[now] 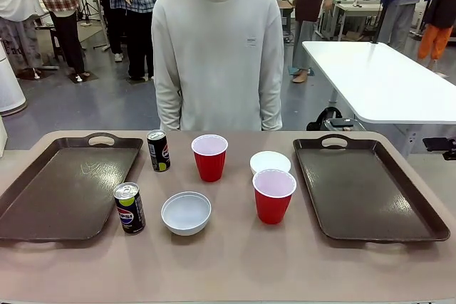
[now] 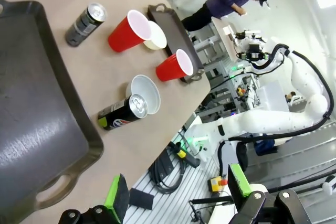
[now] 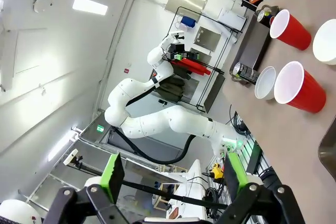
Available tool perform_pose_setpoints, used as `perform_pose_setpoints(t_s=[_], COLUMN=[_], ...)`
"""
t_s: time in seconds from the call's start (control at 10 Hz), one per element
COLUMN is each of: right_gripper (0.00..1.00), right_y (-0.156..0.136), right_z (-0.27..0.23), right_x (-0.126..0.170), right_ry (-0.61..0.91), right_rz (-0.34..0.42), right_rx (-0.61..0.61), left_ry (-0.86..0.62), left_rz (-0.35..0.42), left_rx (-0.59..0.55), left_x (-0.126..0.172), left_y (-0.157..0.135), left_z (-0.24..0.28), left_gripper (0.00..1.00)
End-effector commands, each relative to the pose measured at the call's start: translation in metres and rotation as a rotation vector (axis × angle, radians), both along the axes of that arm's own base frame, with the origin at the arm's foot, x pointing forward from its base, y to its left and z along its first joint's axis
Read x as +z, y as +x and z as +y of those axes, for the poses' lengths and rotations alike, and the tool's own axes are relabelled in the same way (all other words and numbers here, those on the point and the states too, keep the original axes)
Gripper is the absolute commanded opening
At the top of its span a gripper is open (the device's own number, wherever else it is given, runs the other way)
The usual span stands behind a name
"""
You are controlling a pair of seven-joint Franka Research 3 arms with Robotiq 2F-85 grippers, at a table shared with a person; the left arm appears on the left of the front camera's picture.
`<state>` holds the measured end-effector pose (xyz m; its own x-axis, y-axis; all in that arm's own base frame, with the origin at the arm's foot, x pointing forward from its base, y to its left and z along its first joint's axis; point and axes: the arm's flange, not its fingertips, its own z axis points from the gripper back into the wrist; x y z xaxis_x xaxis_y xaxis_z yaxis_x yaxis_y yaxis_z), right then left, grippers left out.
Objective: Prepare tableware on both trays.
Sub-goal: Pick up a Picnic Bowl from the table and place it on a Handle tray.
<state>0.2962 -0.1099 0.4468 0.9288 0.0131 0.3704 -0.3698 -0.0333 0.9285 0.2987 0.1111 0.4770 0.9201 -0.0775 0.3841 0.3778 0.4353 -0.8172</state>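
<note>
Red cup [image 1: 209,156] w/ white inside; dark Pepsi can [image 1: 130,208] upright.

Stuff cut off or covered
The left tray [image 1: 64,183] is clipped at its near left corner by the front view's edge, and the far bowl [image 1: 269,160] is partly hidden behind the right red cup [image 1: 273,194].
</note>
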Motion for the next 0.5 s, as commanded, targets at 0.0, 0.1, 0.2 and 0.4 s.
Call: perform_pose_setpoints(t_s=[0.0,0.1,0.2,0.4], right_gripper=[1.00,1.00,1.00,1.00], right_y=[0.0001,0.0001,0.0001,0.0001], right_z=[-0.0019,-0.0019,-0.0019,-0.0019], right_x=[0.0007,0.0007,0.0007,0.0007], right_ry=[0.025,0.025,0.025,0.025], right_rz=[-0.016,-0.016,-0.016,-0.016], right_rx=[-0.001,-0.001,-0.001,-0.001], left_ry=[-0.021,-0.021,-0.021,-0.021], left_rz=[-0.026,-0.026,-0.026,-0.026], left_rx=[-0.007,-0.007,-0.007,-0.007], left_x=[-0.0029,-0.0029,-0.0029,-0.0029], left_y=[-0.0001,-0.0001,-0.0001,-0.0001], left_z=[-0.0005,-0.0005,-0.0005,-0.0005], left_gripper=[1.00,1.00,1.00,1.00])
